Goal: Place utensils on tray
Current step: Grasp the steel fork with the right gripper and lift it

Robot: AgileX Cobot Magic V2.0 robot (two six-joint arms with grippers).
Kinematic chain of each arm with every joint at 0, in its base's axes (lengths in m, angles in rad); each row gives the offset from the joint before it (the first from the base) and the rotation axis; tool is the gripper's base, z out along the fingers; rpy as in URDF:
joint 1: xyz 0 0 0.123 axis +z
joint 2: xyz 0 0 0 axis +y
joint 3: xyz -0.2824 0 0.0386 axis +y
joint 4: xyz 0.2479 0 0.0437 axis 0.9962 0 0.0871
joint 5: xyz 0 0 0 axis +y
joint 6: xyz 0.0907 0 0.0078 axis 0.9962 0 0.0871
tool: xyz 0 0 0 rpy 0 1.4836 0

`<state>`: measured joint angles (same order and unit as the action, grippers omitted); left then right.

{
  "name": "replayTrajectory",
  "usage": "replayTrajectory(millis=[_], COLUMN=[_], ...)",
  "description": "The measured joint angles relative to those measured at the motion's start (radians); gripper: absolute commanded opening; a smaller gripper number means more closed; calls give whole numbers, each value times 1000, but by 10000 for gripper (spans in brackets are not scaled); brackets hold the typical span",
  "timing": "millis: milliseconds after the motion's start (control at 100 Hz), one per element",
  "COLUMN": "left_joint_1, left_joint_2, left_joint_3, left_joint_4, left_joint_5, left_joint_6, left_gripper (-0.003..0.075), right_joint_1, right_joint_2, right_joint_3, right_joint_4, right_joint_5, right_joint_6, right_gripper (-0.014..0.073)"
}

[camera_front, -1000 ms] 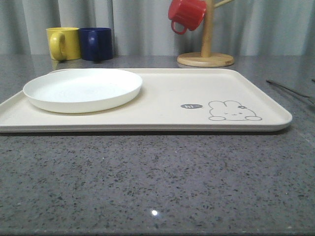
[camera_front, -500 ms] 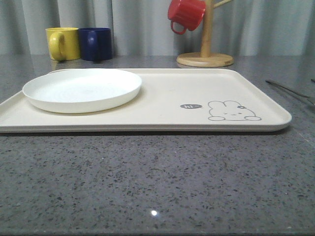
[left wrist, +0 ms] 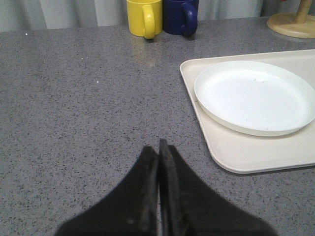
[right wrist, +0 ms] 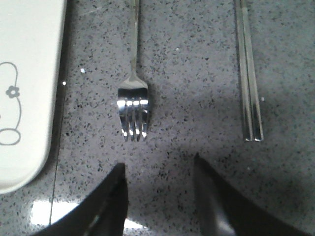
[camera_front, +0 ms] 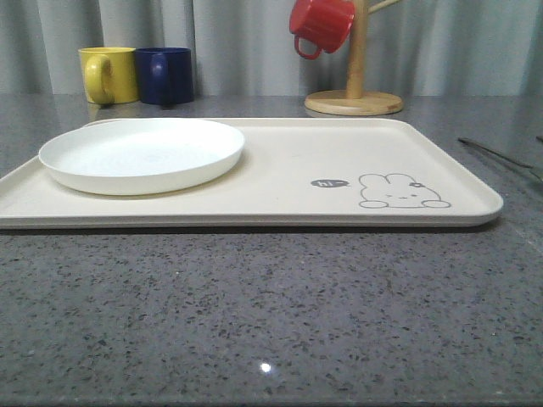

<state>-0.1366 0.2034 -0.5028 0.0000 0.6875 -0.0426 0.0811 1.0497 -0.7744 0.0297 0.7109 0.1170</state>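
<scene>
The right gripper [right wrist: 160, 196] is hanging over the bench with its fingers spread, just short of the fork [right wrist: 134, 105], whose tines are pointing toward it. The fork is lying on the bench just beside the tray's [right wrist: 24, 98] edge, off the corner with the bunny; the chopsticks [right wrist: 248, 83] are lying side by side near it, farther from the tray. To pick well, the gripper is probably best lowering straight over the fork's slim handle, closing across its width, since flat metal on stone leaves little to catch. The fork is shining silver, with four tines. The plate [camera_front: 142, 155] is sitting on the tray's opposite end. The left gripper [left wrist: 158, 152] is resting pressed closed, empty.
</scene>
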Motion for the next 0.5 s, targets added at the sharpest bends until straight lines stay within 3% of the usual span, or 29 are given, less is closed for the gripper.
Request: replayTrajectory(millis=[500], left_joint_1=[0], left_joint_2=[0], left_joint_3=[0], left_joint_4=[0], left_joint_5=[0], left_joint_6=[0], left_gripper=[-19], right_joint_1=[4], right_joint_2=[437], right_joint_3=[-423], right_joint_4=[51], right_joint_5=[290], right_joint_6=[0], right_gripper=[391])
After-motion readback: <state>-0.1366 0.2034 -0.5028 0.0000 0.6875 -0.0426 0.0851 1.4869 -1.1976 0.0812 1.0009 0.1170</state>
